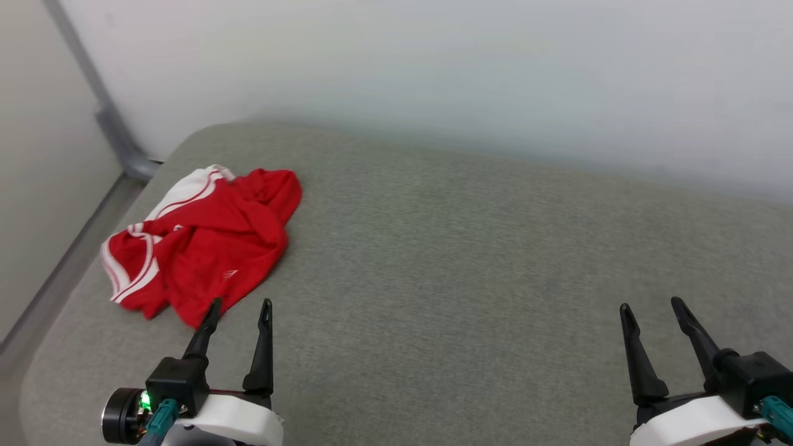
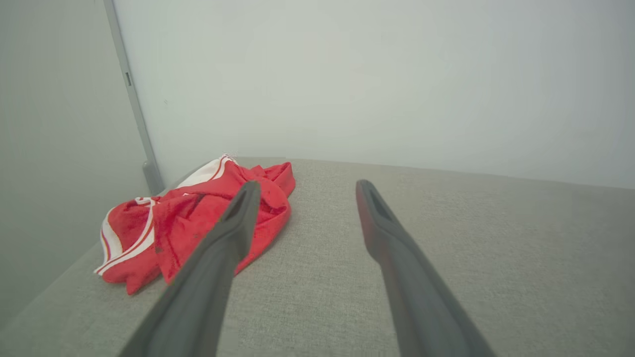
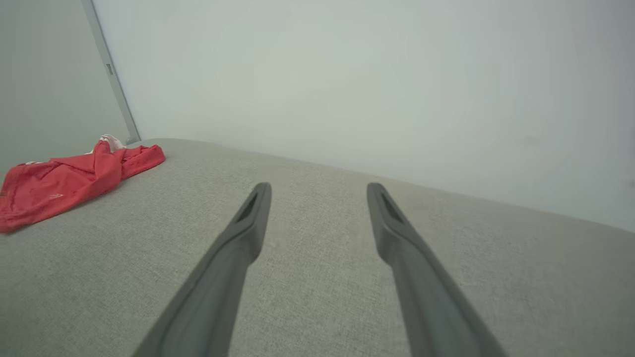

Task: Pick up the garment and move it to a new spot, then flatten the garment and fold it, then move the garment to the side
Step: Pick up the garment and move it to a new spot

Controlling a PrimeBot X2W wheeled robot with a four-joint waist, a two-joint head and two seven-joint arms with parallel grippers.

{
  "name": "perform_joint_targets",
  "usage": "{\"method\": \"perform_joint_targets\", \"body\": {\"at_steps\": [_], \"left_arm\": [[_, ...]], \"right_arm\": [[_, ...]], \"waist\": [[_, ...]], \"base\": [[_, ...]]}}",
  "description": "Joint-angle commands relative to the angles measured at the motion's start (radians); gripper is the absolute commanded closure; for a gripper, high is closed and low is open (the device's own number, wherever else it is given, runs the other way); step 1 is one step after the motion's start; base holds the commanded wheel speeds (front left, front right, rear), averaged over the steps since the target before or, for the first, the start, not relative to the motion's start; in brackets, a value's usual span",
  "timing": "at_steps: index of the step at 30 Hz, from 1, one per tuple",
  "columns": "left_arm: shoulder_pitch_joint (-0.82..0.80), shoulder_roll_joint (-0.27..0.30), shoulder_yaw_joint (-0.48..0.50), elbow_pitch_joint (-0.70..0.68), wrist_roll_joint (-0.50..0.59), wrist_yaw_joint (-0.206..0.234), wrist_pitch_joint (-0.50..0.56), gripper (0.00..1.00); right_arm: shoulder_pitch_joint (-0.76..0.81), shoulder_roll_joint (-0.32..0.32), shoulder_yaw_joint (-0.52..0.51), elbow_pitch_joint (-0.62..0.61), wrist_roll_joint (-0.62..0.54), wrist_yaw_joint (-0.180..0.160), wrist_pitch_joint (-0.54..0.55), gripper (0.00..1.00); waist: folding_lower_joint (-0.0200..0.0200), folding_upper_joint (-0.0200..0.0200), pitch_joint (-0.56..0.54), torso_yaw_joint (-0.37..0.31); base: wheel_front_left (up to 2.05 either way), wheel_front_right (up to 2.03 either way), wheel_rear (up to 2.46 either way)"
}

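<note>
Both claws stand spread wide and empty over the grey pad [image 1: 464,248], left claw [image 1: 241,303] at 7 o'clock just beside the near edge of the crumpled red jersey [image 1: 210,241], which lies at 10 o'clock by the wall corner, right claw [image 1: 650,303] at 5 o'clock, well apart.

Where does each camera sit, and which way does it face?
Head view: high, looking down at grey cushion; left hand and right hand at bottom.
Left wrist view: low, along left hand's fingers, toward the garment.
Right wrist view: low, along right hand's fingers, over cushion; garment far left.
All share garment, cushion, white wall.
</note>
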Motion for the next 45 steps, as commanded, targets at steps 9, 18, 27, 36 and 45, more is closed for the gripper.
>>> {"method": "perform_joint_targets", "body": {"at_steps": [9, 18, 27, 36, 45], "left_arm": [[0.017, -0.016, 0.042, -0.002, -0.018, -0.016, -0.004, 0.0], [0.01, -0.024, 0.074, -0.003, -0.03, -0.032, -0.004, 0.0], [-0.071, -0.029, 0.107, 0.031, -0.063, -0.034, -0.004, 0.0], [-0.338, -0.01, 0.142, 0.165, -0.092, -0.034, -0.004, 0.0], [-0.687, 0.088, 0.161, 0.316, -0.166, -0.045, 0.18, 0.0]], "right_arm": [[0.004, -0.007, 0.025, 0.003, 0.032, 0.0, -0.006, 0.0], [-0.015, -0.009, 0.03, 0.014, 0.041, 0.0, -0.015, 0.0], [-0.051, -0.032, 0.039, -0.01, 0.049, 0.0, -0.01, 0.0], [-0.131, -0.099, 0.041, -0.088, 0.05, 0.0, 0.033, 0.0], [-0.19, -0.153, 0.02, -0.181, 0.063, 0.0, 0.064, 0.0]], "waist": [[0.0, -0.0001, -0.001, 0.132], [0.0, -0.0001, 0.007, 0.175], [0.0, -0.0001, 0.059, 0.168], [0.0, -0.0001, 0.204, 0.112], [0.0, -0.0001, 0.367, 0.045]], "base": [[0.0, 0.0, 0.0], [0.0, 0.0, 0.0], [0.0, 0.0, 0.0], [0.0, 0.0, 0.0], [0.0, 0.0, 0.0]]}}
